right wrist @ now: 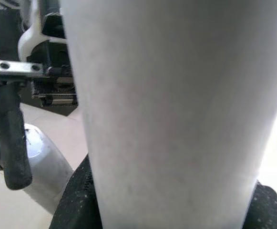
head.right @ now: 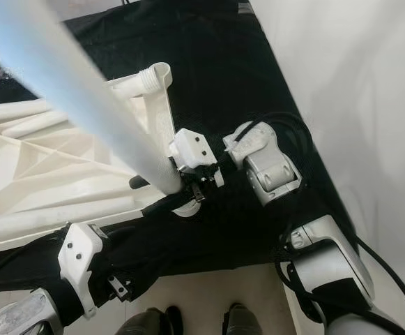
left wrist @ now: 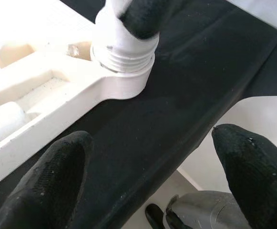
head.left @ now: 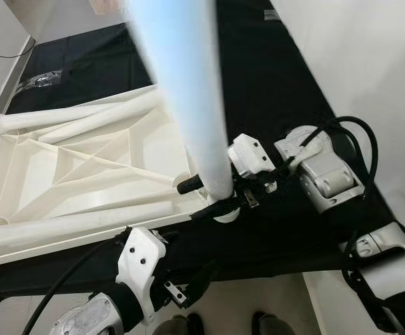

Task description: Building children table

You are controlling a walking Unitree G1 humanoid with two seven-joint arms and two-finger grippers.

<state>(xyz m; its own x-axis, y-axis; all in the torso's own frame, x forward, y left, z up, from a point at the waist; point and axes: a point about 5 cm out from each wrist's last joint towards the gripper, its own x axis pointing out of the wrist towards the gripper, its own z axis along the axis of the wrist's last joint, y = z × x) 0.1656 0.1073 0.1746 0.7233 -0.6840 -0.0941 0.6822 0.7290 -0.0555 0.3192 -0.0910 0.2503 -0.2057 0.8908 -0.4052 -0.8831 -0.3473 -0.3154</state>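
Left eye view: white upturned tabletop (head.left: 83, 174) lying ribbed side up on a black cloth (head.left: 272, 84), loose white legs (head.left: 97, 115) resting across its ribs. Pale table leg (head.left: 188, 91) standing upright at the tabletop's near corner, foot end in the corner socket. Right claw (head.left: 212, 195) clenched around the base of that leg, black fingers on either side. Left claw (head.left: 181, 279) low at the cloth's near edge, just beside the tabletop's front rim, touching nothing.

Right eye view: same scene; threaded end of a loose leg lying at the tabletop's far corner. Dark shoes (head.right: 188, 322) on the pale floor (head.right: 209, 286) at the bottom edge.

Left wrist view: two black fingers (left wrist: 52, 176) spread wide apart, released, over the cloth. Beyond them, threaded base of the leg seated in the corner socket (left wrist: 124, 57), a black fingertip (left wrist: 140, 16) pressed against it.

Right wrist view: leg's pale shaft (right wrist: 176, 109) very close, gripped between the pads. Left claw (right wrist: 12, 138) beyond, over pale floor.
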